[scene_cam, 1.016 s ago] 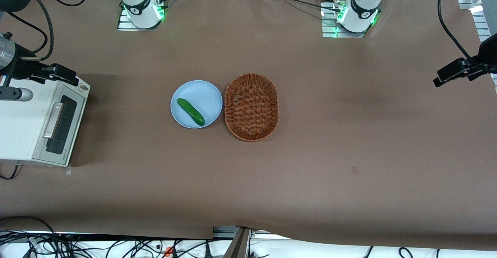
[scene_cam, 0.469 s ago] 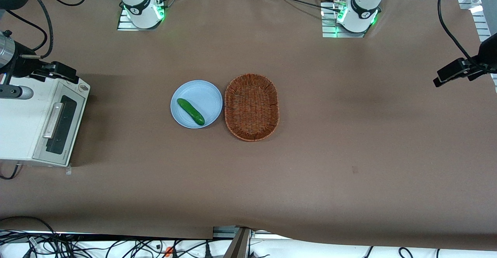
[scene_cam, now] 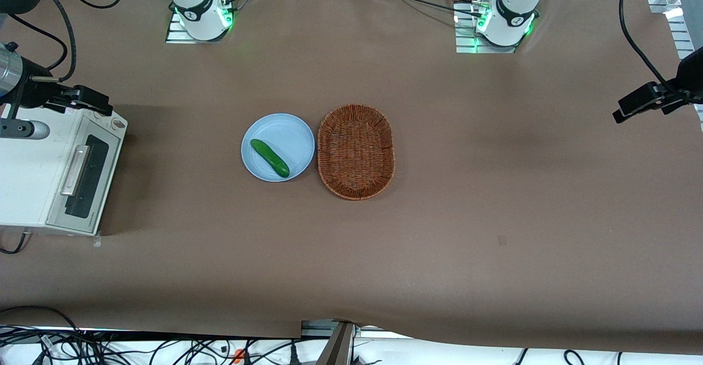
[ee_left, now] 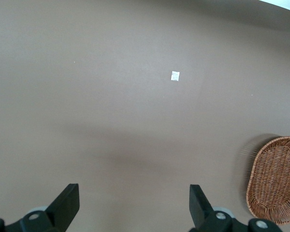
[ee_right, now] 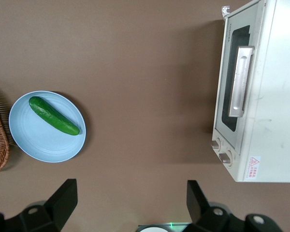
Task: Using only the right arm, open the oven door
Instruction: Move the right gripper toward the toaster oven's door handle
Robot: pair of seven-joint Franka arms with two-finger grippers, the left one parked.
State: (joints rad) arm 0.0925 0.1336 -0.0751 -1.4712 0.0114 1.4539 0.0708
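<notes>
A cream-white oven (scene_cam: 41, 173) sits at the working arm's end of a brown table (scene_cam: 439, 244). Its door (scene_cam: 83, 178), a metal frame around a dark window, with a silver bar handle (scene_cam: 76, 170), is flat against the oven body, fully closed.

The right arm (scene_cam: 22, 88) hangs above the oven's corner farthest from the front camera, and its gripper (scene_cam: 90, 101) points almost straight down there. It is near the door but not touching it or the handle. The wrist view looks straight down past the gripper (ee_right: 130, 200): its jaws are spread wide with nothing between them, and the handle (ee_right: 240, 81) lies well apart from them.

Toward the table's middle, a pale blue plate (scene_cam: 291, 129) holds a green cucumber (scene_cam: 269, 158). A wicker basket (scene_cam: 356, 151) lies just beside the plate, toward the parked arm's end; whether their rims touch is hard to say.

As a judgement, the task has barely begun. Nothing has been grasped. The arm has yet to come down to the handle, hook or pinch it, and swing the door open.
</notes>
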